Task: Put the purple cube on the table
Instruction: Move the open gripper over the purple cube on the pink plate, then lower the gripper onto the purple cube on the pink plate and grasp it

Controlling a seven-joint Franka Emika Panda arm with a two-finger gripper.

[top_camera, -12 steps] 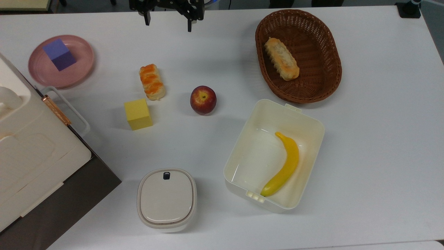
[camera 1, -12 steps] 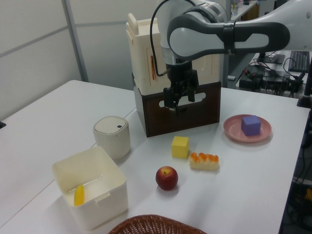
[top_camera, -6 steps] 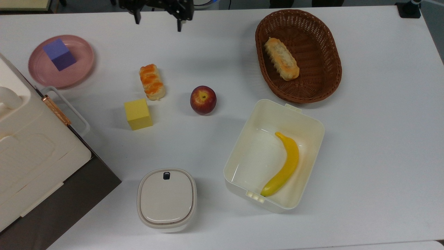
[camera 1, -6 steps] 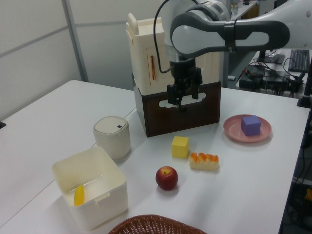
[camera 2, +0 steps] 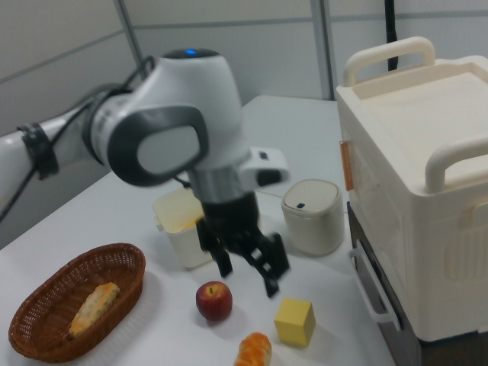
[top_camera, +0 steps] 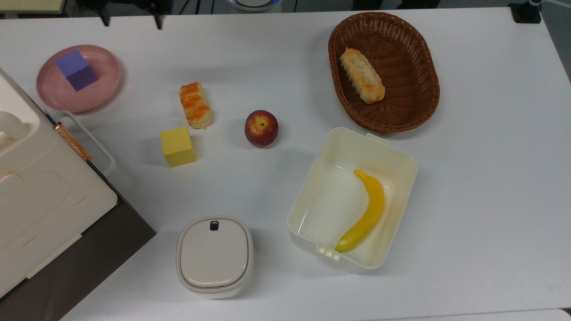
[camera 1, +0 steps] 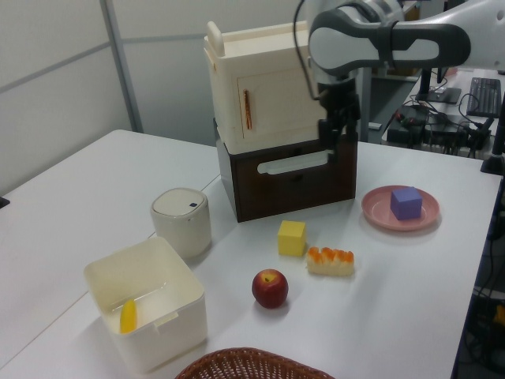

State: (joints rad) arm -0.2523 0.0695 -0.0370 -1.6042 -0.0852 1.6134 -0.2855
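While the tool [camera 2: 248,276] hangs spread, purple cube [top_camera: 76,70] on pink plate [top_camera: 102,91], white table [top_camera: 482,178], grey partition walls.

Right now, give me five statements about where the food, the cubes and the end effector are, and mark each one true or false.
1. The purple cube sits on the pink plate. True.
2. The banana lies in the wicker basket. False: it lies in the open white box; the basket holds a bread roll.
3. The end effector is shut on the purple cube. False: its fingers are spread and hold nothing.
4. In the top view, the yellow cube stands to the left of the apple. True.
5. The apple rests on the pink plate. False: it rests on the bare table.
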